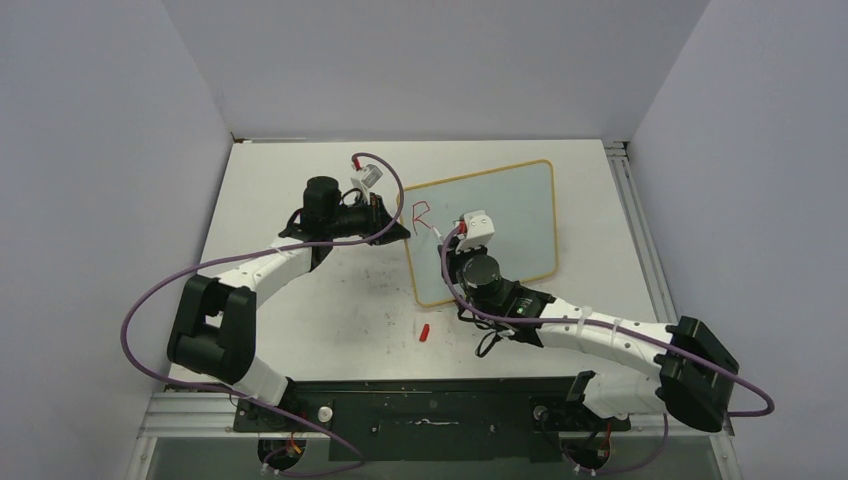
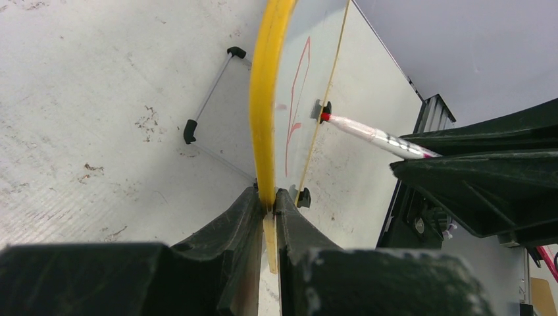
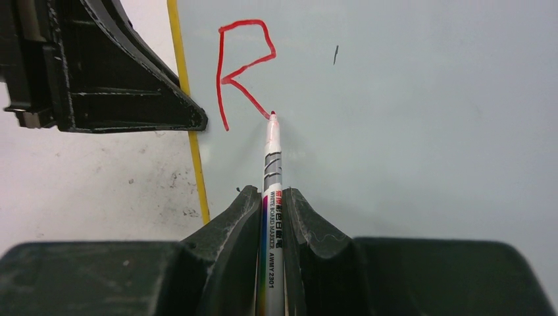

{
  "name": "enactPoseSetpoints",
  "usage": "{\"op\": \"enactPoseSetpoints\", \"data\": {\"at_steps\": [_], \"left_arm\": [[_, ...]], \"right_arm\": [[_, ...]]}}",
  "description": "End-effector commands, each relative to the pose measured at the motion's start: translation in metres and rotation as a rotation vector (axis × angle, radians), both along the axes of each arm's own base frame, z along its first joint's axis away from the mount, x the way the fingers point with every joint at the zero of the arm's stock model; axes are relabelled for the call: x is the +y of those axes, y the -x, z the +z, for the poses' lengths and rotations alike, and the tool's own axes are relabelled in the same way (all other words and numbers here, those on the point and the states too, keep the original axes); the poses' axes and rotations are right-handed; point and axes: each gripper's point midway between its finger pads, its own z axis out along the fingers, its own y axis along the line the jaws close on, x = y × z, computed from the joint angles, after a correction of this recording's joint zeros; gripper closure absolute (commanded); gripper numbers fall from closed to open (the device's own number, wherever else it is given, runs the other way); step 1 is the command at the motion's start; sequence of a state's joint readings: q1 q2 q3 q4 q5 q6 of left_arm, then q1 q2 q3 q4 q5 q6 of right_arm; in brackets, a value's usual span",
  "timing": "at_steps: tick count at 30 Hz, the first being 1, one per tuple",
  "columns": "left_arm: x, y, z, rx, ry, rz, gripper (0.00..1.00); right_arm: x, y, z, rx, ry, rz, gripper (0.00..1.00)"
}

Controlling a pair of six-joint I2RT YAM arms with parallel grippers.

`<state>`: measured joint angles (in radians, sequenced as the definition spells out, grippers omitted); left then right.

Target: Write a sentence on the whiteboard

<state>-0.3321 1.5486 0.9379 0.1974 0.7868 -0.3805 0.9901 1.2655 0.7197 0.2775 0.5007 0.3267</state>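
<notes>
On the scuffed white table (image 1: 300, 300), the whiteboard (image 1: 500, 225) stands propped up towards the far right, turned a little so that its long sides run slantwise, its thin light frame on all four sides. The left gripper (image 2: 270, 197) reaches it from the left and is clamped on the frame of the left edge, the two dark fingers pressed close with only the yellowish strip between them. The right gripper (image 3: 271, 197) hangs in front of the left part of the board, its fingers closed tight on the barrel of a whiteboard marker (image 3: 272, 171), which points away from the wrist, nearly level, to the surface. The marker's red tip touches the board at the lower end of the slanting leg of a capital R. Of the sentence (image 3: 243, 72) only this one red letter is written, near the left edge and just beside the left gripper's fingertips; the pale bluish surface to its right carries one tiny dark mark. A small red cap (image 1: 424, 332) lies alone on the table just in front of the board's near left corner, between the two arms and apart from both grippers.
</notes>
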Motion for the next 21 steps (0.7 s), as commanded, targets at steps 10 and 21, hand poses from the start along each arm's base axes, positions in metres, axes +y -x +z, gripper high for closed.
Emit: {"op": "enactPoseSetpoints", "data": {"at_steps": [10, 21], "left_arm": [[-0.004, -0.001, 0.033, -0.106, 0.025, -0.020, 1.00], [-0.004, -0.001, 0.033, -0.108, 0.025, -0.022, 1.00]], "right_arm": [[-0.001, -0.004, 0.047, -0.087, -0.040, 0.026, 0.95], [0.001, -0.018, 0.043, -0.088, -0.046, 0.023, 0.95]]}}
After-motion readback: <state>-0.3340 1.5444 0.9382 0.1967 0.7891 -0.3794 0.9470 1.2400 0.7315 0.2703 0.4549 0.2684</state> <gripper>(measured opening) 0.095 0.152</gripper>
